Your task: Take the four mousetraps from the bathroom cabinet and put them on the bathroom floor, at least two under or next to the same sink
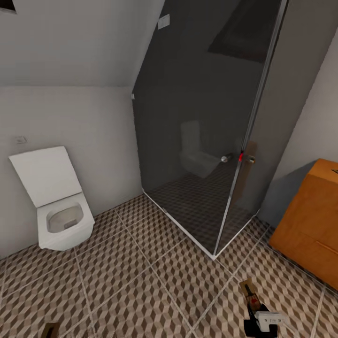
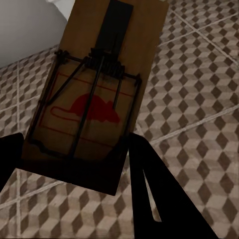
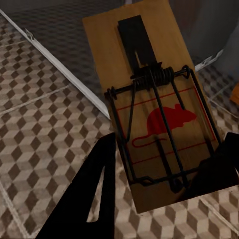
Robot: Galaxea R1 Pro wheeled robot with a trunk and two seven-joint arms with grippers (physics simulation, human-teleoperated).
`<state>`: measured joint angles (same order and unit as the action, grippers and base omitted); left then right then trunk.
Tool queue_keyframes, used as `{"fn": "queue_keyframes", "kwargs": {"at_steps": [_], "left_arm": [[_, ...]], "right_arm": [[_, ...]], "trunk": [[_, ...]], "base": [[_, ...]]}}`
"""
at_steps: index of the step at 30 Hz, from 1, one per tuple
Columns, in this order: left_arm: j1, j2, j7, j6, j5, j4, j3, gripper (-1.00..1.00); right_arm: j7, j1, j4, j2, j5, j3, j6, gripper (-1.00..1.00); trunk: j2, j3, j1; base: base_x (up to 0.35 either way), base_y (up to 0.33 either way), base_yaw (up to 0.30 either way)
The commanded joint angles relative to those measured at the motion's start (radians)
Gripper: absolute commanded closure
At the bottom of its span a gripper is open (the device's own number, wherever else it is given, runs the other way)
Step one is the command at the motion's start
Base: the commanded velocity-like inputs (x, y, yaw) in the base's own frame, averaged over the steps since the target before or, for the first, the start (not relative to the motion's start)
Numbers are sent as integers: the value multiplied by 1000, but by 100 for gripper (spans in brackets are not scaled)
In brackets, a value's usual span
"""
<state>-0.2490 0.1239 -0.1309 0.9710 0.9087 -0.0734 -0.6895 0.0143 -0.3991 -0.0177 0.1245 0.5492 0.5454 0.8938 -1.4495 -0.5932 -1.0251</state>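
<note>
Each wrist view shows its pincer clamped on a mousetrap: left pincer (image 2: 74, 159) on the left mousetrap (image 2: 94, 94), right pincer (image 3: 164, 174) on the right mousetrap (image 3: 154, 114). The head view adds the toilet (image 1: 58, 206), glass shower (image 1: 206, 141) and cabinet (image 1: 312, 225).

My two traps (image 2: 94, 94) (image 3: 154, 104) are matt tan wood with dark wire springs; floor (image 1: 141, 291) matt printed tile, shower (image 1: 197, 141) glossy dark glass, toilet (image 1: 58, 206) smooth white, cabinet (image 1: 312, 225) satin orange-brown wood.

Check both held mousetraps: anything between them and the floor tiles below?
Nothing visible. The left mousetrap and right mousetrap hang in their jaws over bare bathroom floor. The shower glass and cabinet stand off to the side.
</note>
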Motion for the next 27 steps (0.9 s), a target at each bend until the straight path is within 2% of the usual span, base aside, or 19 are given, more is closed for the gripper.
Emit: {"fn": "queue_keyframes", "kwargs": {"at_steps": [1, 27], "left_arm": [[-1, 0, -16, 2, -8, -2, -7, 100], [-1, -1, -16, 2, -8, -2, -7, 100]], "right_arm": [[0, 0, -1, 0, 9, 8, 2, 100], [0, 0, -1, 0, 9, 8, 2, 100]], "trunk": [[0, -1, 0], [0, -12, 0]], "base": [[0, 0, 285], [0, 0, 285]]}}
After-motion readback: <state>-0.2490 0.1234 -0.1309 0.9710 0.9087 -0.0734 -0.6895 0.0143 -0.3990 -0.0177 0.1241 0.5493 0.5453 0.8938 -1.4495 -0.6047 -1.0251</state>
